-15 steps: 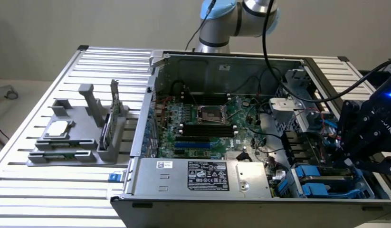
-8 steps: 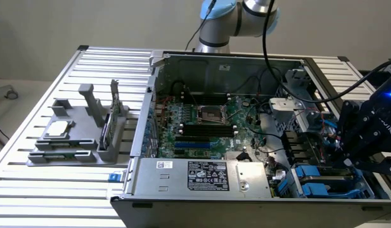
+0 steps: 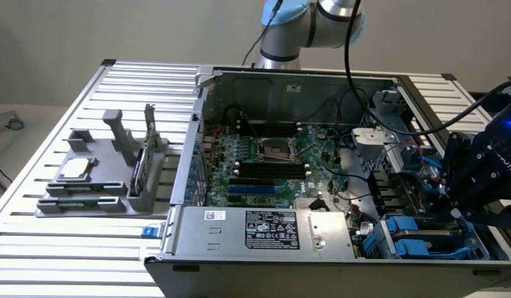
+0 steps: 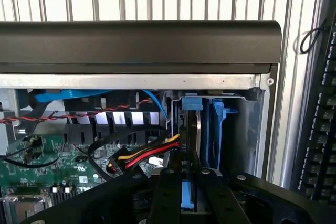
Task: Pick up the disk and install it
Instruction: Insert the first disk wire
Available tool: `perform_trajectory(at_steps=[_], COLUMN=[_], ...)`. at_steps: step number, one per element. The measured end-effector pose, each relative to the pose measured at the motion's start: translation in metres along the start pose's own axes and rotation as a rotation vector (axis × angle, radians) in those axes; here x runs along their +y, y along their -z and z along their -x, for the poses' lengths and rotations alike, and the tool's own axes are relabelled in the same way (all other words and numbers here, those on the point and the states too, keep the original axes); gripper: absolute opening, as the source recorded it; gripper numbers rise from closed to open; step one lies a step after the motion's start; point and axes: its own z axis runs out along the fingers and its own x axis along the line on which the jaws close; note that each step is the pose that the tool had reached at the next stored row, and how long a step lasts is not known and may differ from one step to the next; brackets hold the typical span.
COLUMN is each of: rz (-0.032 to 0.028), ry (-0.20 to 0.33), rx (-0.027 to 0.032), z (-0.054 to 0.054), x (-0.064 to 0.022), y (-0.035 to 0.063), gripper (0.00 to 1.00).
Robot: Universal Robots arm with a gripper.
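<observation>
- Where the open computer case [image 3: 321, 186] sits on the slatted metal table [image 3: 89, 242], the gripper [image 3: 475, 208] hangs over the case's near corner on the exterior view's right, down among the drive bays.
- From the wrist view, the gripper [image 4: 188, 192] has its two black fingers [image 4: 165, 195] drawn close together, clamped on the blue edge of the disk [image 4: 189, 195], which stands on edge between them.
- That disk reaches down into a bay of the case, its blue carrier frame visible beyond the fingers, with another blue carrier [image 4: 218, 129] just beside it.
- In the exterior view, blue carriers [image 3: 408, 239] show in the bays under the gripper; which one belongs to the held disk I cannot tell from there.
- A bundle of red, yellow and black wires [image 4: 144, 153] runs just beside the disk, and the green motherboard [image 3: 267, 167] lies flat in the case, further to the exterior view's left.
- A grey fixture [image 3: 98, 180] rests on the table to the exterior view's left of the case, carrying a small square silver chip [image 3: 77, 167] and a thin card standing on edge [image 3: 149, 139].
- The power supply [image 3: 264, 226] with its label fills the near side of the case.
</observation>
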Motion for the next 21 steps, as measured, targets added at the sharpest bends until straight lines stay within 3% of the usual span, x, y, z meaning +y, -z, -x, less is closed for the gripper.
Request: perform_trajectory(at_steps=[11,16,21], rz=[-0.0062,-0.0115,-0.0131], ry=[-0.001,-0.001,-0.001], rx=[-0.0091,-0.0105,-0.0099], z=[-0.0002,-0.0003,-0.0011], x=[0.0037,0.0045,0.005], y=[-0.0035,-0.0054,-0.0058], gripper=[0.16,0.16,0.16])
